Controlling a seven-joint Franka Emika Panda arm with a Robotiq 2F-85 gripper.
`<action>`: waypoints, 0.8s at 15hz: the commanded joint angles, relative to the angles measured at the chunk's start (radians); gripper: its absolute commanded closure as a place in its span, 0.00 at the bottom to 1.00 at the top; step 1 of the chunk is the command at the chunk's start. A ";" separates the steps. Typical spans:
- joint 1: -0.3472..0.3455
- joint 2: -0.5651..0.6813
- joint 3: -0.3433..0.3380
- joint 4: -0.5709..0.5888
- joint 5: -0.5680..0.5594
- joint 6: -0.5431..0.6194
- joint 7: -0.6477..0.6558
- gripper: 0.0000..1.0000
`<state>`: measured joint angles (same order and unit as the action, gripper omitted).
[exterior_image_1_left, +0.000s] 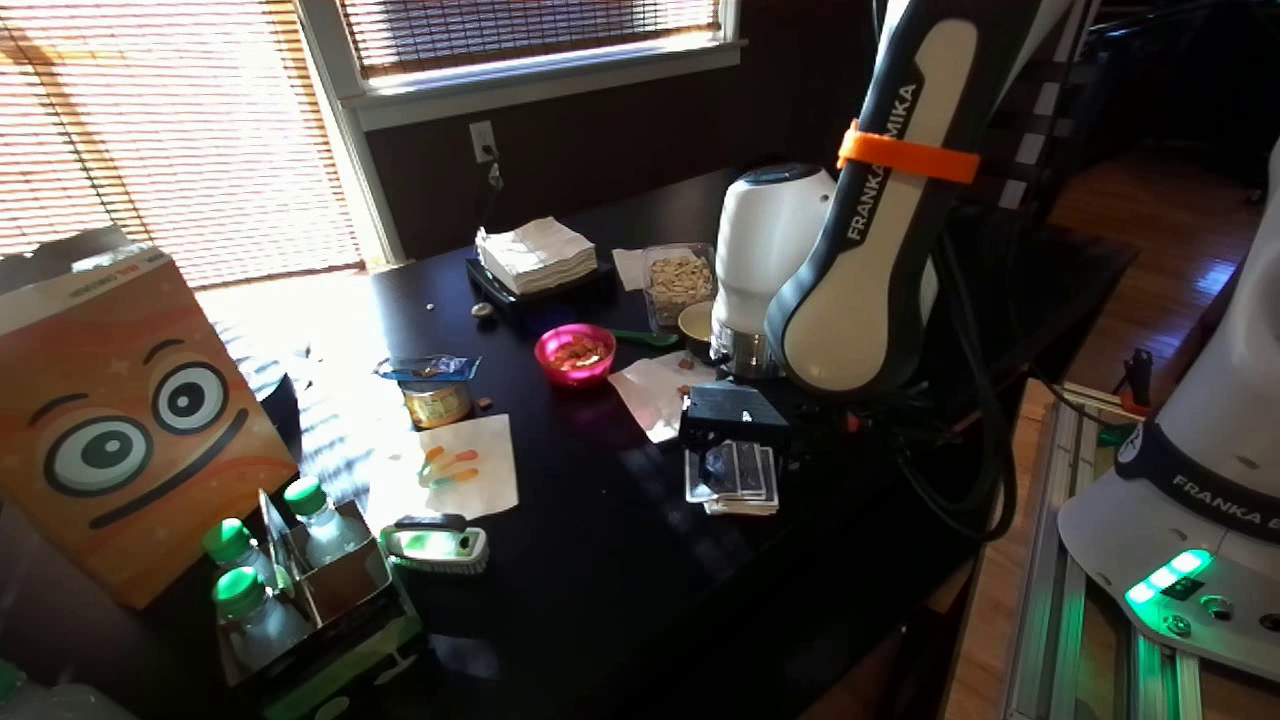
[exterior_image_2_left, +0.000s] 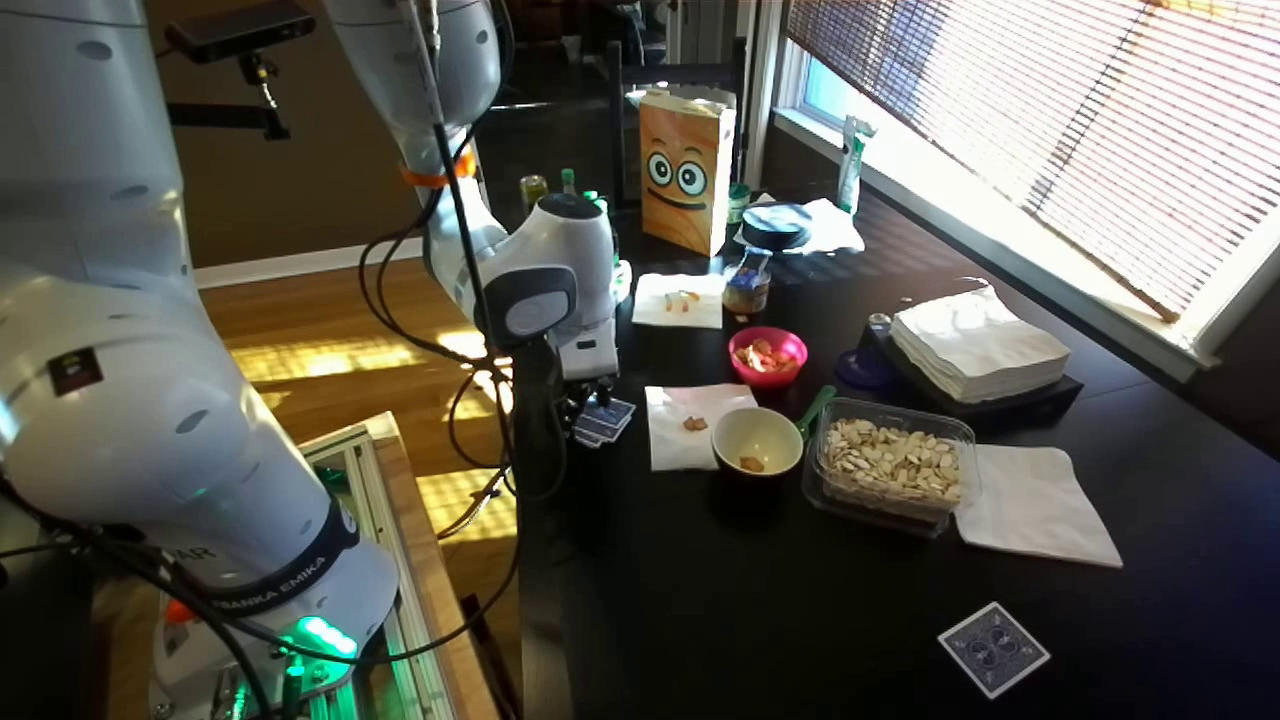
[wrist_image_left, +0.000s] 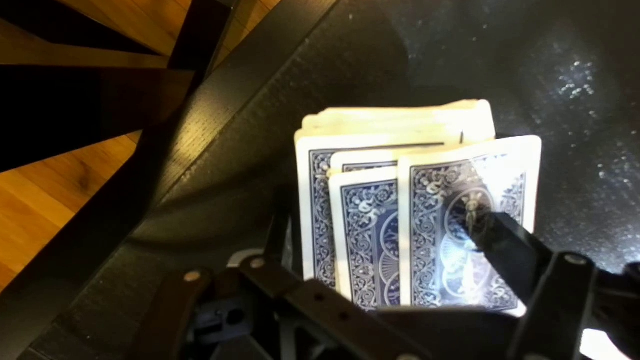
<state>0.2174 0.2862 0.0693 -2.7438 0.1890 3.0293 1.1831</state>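
An orange band (exterior_image_1_left: 908, 155) wraps the white-and-black arm (exterior_image_1_left: 885, 270), cutting through its pale lettering (exterior_image_1_left: 866, 205): I read FRANKA below the band, MIKA above. A cream panel (exterior_image_1_left: 845, 325), edged in black, runs past the band both ways. Under the band I see a white wrist housing (exterior_image_1_left: 770, 230) with a dark cap (exterior_image_1_left: 780, 174), a metal ring (exterior_image_1_left: 747, 352) and looping black cables (exterior_image_1_left: 985, 410). Well below the band, the white base (exterior_image_1_left: 1110, 550) has a black collar (exterior_image_2_left: 290, 580) marked FRANKA EMIKA and a glowing green strip (exterior_image_1_left: 1168, 577). The gripper (wrist_image_left: 386, 232), also below, is black with metal screw heads (wrist_image_left: 192, 276).
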 joint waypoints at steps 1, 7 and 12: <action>-0.023 0.022 0.025 0.001 0.047 0.039 -0.046 0.14; -0.037 0.015 0.035 0.001 0.060 0.054 -0.061 0.28; -0.039 0.014 0.041 0.002 0.068 0.062 -0.073 0.05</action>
<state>0.1944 0.2862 0.0901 -2.7434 0.2156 3.0697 1.1504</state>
